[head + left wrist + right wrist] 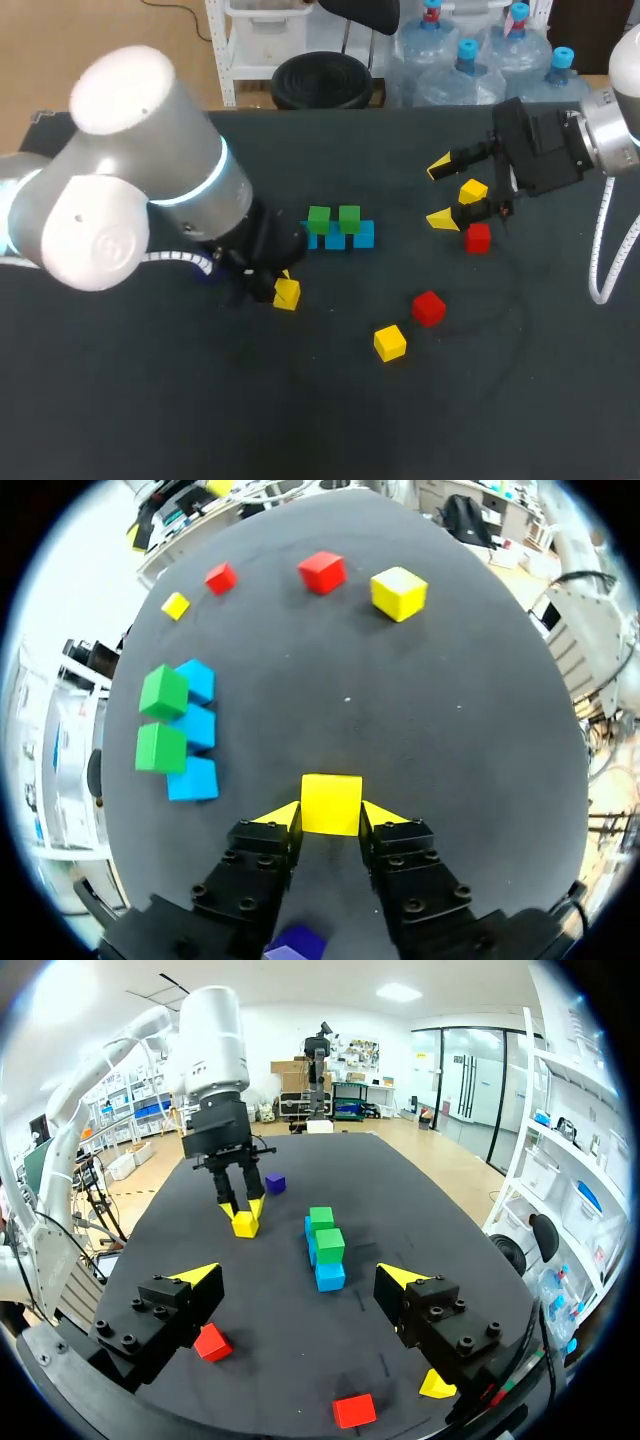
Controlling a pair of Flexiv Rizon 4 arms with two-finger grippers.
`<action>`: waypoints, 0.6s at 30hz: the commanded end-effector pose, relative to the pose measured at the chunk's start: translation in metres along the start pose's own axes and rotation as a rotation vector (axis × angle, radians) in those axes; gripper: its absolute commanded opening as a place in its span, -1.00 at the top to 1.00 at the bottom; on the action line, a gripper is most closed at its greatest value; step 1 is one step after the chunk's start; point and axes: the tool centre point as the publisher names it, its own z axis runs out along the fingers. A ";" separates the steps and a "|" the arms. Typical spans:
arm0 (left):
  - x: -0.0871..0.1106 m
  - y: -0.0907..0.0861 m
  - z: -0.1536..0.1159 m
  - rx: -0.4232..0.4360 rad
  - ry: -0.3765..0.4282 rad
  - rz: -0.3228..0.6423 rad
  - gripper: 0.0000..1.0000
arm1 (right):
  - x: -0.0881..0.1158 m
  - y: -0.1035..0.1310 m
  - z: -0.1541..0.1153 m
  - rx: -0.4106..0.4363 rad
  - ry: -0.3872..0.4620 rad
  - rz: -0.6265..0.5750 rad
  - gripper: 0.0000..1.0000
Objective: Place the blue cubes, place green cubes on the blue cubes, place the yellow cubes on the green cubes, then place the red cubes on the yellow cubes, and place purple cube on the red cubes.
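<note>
Three blue cubes [336, 237] sit in a row mid-table, with two green cubes [334, 217] on top; the left wrist view shows the blue row [195, 726] and green pair [162, 720] beside it. My left gripper [331, 816] is shut on a yellow cube [331, 802] low at the table, also seen in the head view [286, 293]. The purple cube [275, 1184] lies behind that gripper. My right gripper [440, 193] hangs open at the right, near a yellow cube [473, 190] and a red cube [478, 238].
A loose red cube [428, 307] and a yellow cube [390, 342] lie in front of the stack, towards the right. My left arm's large elbow [130, 170] covers the table's left part. A white cable [600, 260] hangs by the right arm.
</note>
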 end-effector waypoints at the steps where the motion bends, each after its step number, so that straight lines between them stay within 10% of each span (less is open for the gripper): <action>1: 0.002 0.007 0.002 0.000 0.039 -0.031 1.00 | 0.000 0.000 0.001 0.000 -0.002 -0.001 -1.00; 18: -0.004 0.020 -0.033 -0.068 0.054 -0.116 1.00 | 0.000 0.000 0.001 0.000 -0.002 -0.001 -1.00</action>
